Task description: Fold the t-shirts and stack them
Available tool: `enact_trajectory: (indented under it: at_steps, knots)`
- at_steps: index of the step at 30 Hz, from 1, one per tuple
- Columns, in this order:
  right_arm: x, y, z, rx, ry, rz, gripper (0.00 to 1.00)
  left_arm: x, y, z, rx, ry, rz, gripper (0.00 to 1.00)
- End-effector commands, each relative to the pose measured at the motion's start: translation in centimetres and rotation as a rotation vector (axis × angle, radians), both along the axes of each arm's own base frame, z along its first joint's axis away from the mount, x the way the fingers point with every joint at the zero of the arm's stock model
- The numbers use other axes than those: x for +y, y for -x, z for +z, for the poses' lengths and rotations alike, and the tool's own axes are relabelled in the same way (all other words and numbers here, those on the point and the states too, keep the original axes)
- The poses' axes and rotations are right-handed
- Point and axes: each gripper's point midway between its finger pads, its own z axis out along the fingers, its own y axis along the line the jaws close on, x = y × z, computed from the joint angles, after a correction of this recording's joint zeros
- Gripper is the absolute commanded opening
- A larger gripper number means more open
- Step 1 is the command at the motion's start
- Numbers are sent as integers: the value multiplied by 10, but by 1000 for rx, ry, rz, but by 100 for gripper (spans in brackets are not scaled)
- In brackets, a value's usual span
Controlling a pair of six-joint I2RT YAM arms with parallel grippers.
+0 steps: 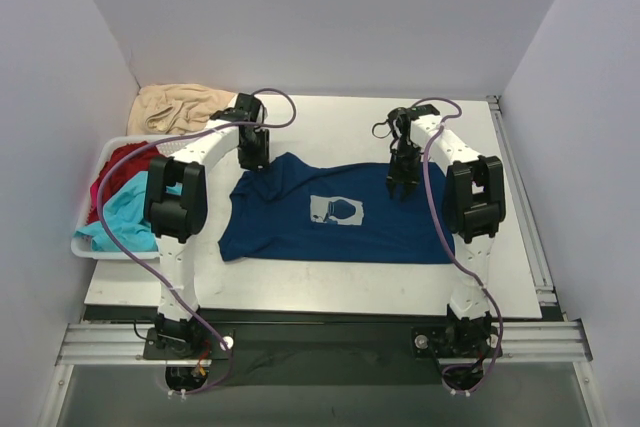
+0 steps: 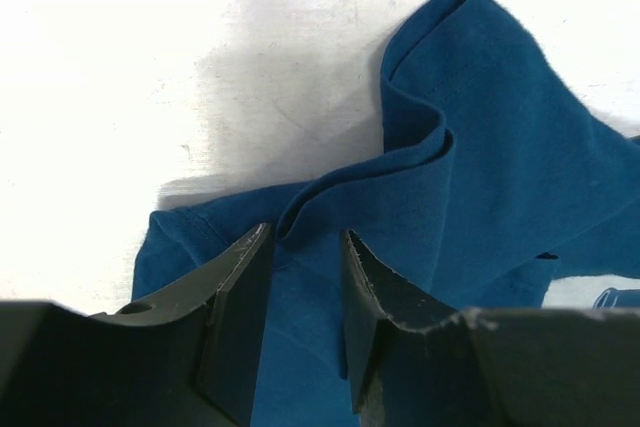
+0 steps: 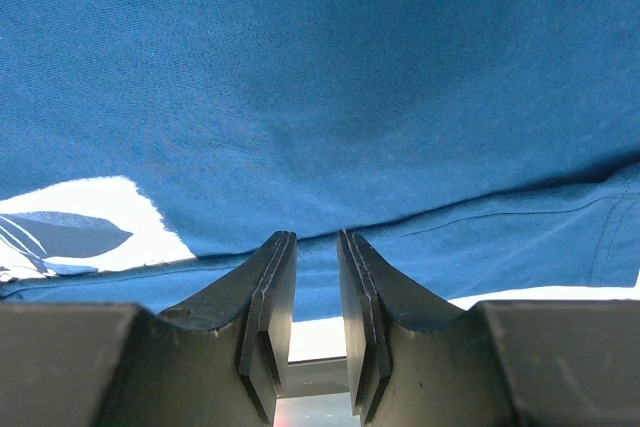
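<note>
A navy blue t-shirt (image 1: pixel 330 212) with a pale blue square print (image 1: pixel 335 210) lies spread on the white table (image 1: pixel 330 127), its far left corner rumpled. My left gripper (image 1: pixel 251 159) is down at that rumpled corner. In the left wrist view the left gripper (image 2: pixel 305 237) is open, with a raised fold of the navy shirt (image 2: pixel 430 162) at its tips and cloth showing between the fingers. My right gripper (image 1: pixel 403 185) is low over the shirt's far right part. In the right wrist view the right gripper (image 3: pixel 316 237) is slightly open and holds nothing, its tips at a cloth edge (image 3: pixel 400 107).
A white bin (image 1: pixel 88 247) at the left holds a red shirt (image 1: pixel 125 162) and a turquoise shirt (image 1: pixel 125 212). A tan cloth (image 1: pixel 175 107) lies at the back left corner. A metal rail (image 1: pixel 520 197) runs along the table's right edge.
</note>
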Motion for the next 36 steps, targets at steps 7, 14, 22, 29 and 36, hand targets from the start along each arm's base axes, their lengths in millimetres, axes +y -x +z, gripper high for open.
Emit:
enact_trajectory:
  at_steps: [7,14,22,29,36]
  knots:
    - [-9,14,14,20,35,-13,25,-11,-22,11,-50,63,0,36]
    - [-10,14,14,22,38,-16,25,-9,-18,8,-40,59,-1,18]
    - [-12,12,17,6,48,-27,25,-5,-26,35,-100,47,12,0]
    - [-30,-6,25,-40,46,-100,25,2,-52,96,-247,40,39,0]
    - [-67,-43,31,-104,25,-245,26,15,-84,135,-360,32,82,0]
